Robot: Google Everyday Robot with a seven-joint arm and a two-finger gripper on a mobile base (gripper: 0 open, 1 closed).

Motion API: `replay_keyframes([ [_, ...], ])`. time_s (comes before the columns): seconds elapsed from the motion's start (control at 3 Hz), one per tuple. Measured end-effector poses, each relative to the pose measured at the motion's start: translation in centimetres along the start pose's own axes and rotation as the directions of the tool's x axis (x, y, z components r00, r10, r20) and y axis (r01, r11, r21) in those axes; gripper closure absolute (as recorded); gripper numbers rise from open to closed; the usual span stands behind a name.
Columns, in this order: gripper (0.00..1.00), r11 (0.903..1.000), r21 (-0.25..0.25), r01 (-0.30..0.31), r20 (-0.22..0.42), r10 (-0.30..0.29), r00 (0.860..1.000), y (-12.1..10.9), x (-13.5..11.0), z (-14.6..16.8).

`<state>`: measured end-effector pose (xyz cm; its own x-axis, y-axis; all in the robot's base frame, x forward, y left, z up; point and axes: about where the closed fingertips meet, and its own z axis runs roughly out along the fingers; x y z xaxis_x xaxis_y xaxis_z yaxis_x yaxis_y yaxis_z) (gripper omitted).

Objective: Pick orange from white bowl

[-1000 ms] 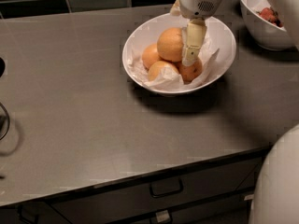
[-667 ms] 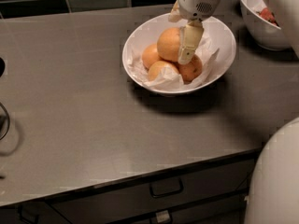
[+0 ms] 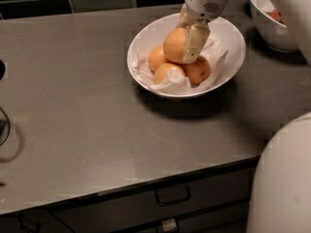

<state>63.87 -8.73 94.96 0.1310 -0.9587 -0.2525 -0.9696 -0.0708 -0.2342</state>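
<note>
The white bowl stands on the grey counter at the back right, lined with crumpled white paper. The orange, large and yellow-orange, rests on top of three smaller, deeper-orange fruits. My gripper reaches down from the top of the view into the bowl. One pale finger lies against the orange's right side; the other is on its far side, mostly hidden. The gripper looks shut on the orange, which still sits at the top of the pile.
A second white bowl with red food stands at the back right corner. My white body fills the lower right. Drawer handles run under the counter's front edge. A dark wire object sits at the left edge.
The finger has shifted left and closed against the orange's right side. The orange has not moved. The bowl and smaller fruits have not moved.
</note>
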Motion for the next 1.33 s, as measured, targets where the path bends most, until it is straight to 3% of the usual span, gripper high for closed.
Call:
replay_keyframes([
  [0.67,0.45,1.0,-0.005,-0.001,0.002,0.001,1.0,0.12,-0.23,0.01],
  [1.33,0.31,0.9998,-0.021,0.004,0.024,-0.003,1.0,0.08,-0.51,0.86],
])
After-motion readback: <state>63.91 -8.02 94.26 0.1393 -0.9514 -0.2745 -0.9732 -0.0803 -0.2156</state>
